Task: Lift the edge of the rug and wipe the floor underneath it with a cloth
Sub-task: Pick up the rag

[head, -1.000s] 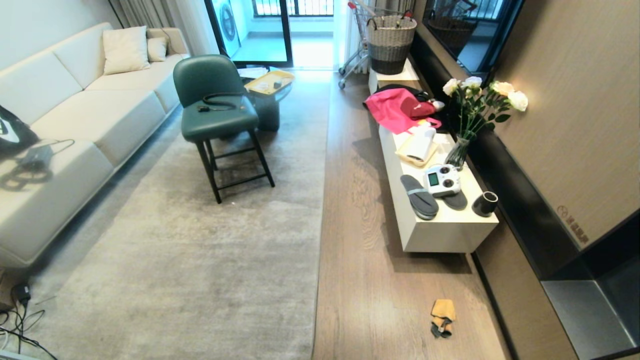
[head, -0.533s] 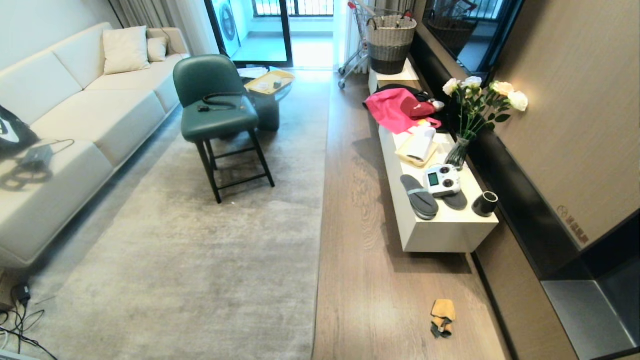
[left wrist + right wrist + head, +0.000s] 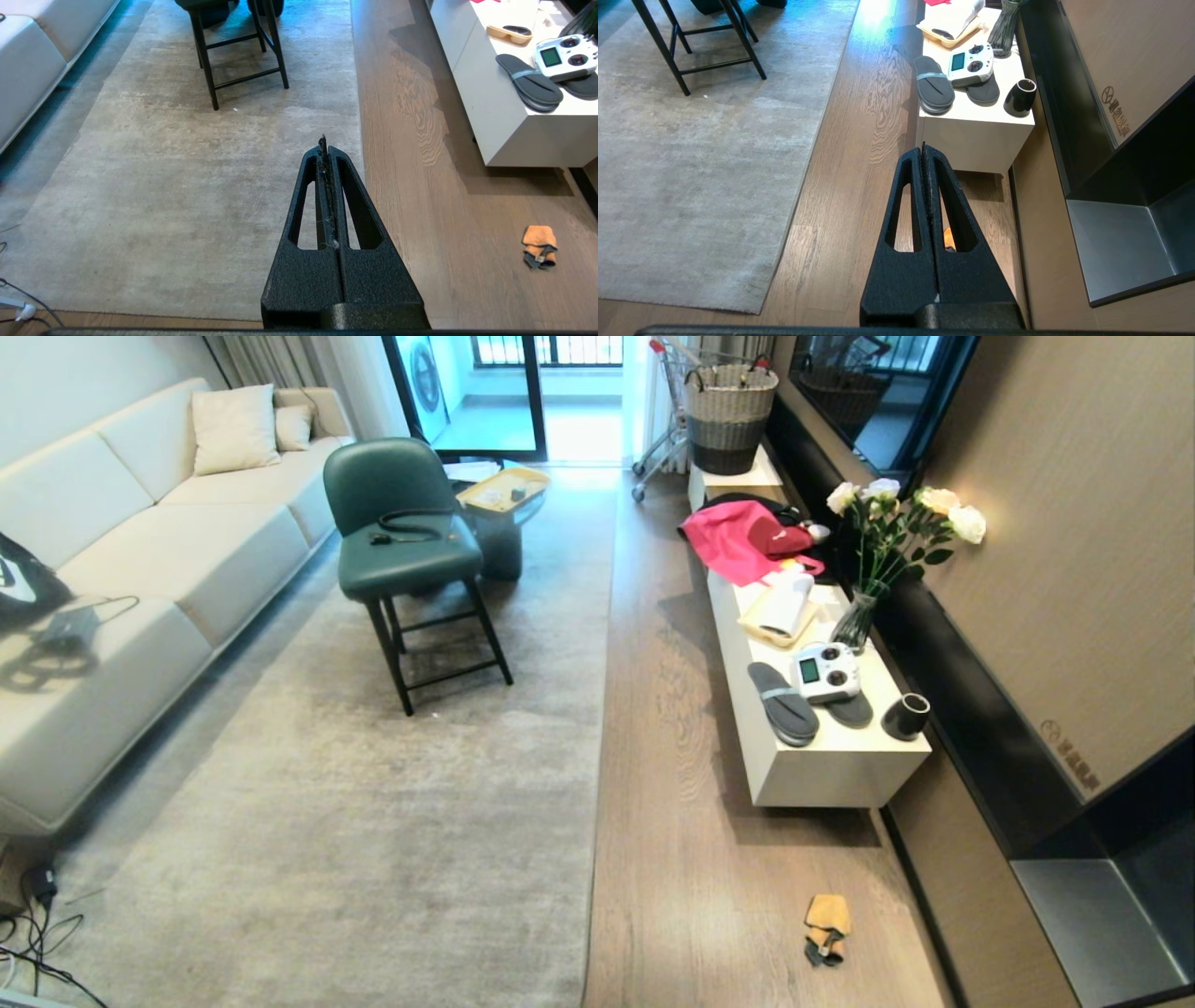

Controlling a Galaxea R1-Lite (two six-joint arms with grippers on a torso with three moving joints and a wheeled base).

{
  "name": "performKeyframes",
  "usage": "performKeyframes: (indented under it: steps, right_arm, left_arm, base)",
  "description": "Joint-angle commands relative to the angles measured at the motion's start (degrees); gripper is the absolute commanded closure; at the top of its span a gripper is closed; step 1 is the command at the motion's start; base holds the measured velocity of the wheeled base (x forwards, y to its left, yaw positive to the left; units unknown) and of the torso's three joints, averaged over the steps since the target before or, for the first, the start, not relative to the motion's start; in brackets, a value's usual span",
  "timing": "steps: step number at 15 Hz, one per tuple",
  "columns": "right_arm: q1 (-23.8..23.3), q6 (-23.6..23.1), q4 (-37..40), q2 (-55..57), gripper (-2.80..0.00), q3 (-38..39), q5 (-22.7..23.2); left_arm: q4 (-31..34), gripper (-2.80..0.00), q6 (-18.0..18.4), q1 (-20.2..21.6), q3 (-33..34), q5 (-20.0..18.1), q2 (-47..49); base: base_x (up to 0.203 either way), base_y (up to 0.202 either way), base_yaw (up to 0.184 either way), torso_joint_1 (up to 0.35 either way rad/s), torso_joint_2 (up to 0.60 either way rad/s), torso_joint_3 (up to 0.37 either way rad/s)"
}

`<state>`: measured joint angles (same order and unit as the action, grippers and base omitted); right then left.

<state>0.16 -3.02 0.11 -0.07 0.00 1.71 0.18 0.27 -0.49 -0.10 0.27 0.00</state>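
A large pale grey rug lies flat, and its rug edge [image 3: 597, 784] runs straight beside the brown plank floor [image 3: 672, 859]. The small orange cloth [image 3: 827, 926] lies crumpled on the floor near the dark wall unit, apart from the rug. Neither arm shows in the head view. My left gripper [image 3: 325, 147] is shut and empty, hanging above the rug edge [image 3: 360, 140], with the cloth [image 3: 539, 246] off to its side. My right gripper [image 3: 923, 149] is shut and empty over the floor. A bit of the cloth [image 3: 948, 238] shows through its finger slot. The rug corner [image 3: 761, 310] lies nearby.
A low white cabinet [image 3: 840, 775] holds slippers, a white controller, a dark cup and a flower vase. A green chair [image 3: 401, 541] stands on the rug, with a sofa [image 3: 140, 551] to its left. Cables [image 3: 37, 933] lie at the rug's near left corner.
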Motion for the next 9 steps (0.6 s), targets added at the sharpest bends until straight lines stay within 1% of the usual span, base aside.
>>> performKeyframes:
  steps: [1,9]
  right_arm:
    - [0.02,0.12,-0.02,0.07,0.00,0.00,0.05]
    - [0.02,0.12,-0.02,0.07,0.00,0.00,0.05]
  left_arm:
    - [0.00,0.00,0.00,0.05,0.01,0.00,0.00]
    - [0.00,0.00,0.00,0.05,0.03,0.00,0.00]
  base:
    - [0.000,0.000,0.000,0.000,0.00,0.000]
    - [0.000,0.000,0.000,0.000,0.00,0.000]
